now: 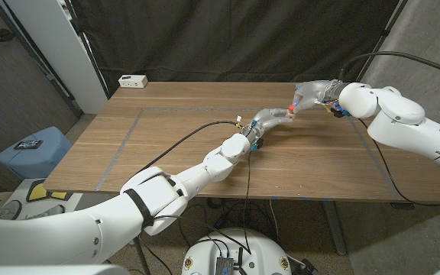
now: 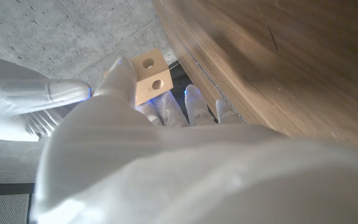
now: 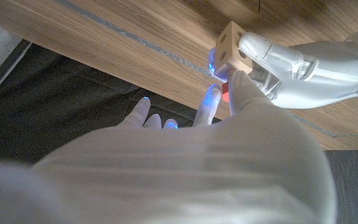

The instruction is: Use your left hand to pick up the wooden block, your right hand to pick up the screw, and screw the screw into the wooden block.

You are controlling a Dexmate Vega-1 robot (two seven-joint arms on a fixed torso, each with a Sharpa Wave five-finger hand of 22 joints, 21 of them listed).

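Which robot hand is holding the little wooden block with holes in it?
The left hand holds the wooden block, the block pinched at its fingertips. The right hand is open, with its fingertips at something red, probably the screw, up against the block.

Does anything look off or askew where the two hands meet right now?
Nothing stands out. The left hand holds the wooden block up off the table, and the right hand is open, with its fingertips at a red-headed screw right against it. Nothing looks dropped or damaged.
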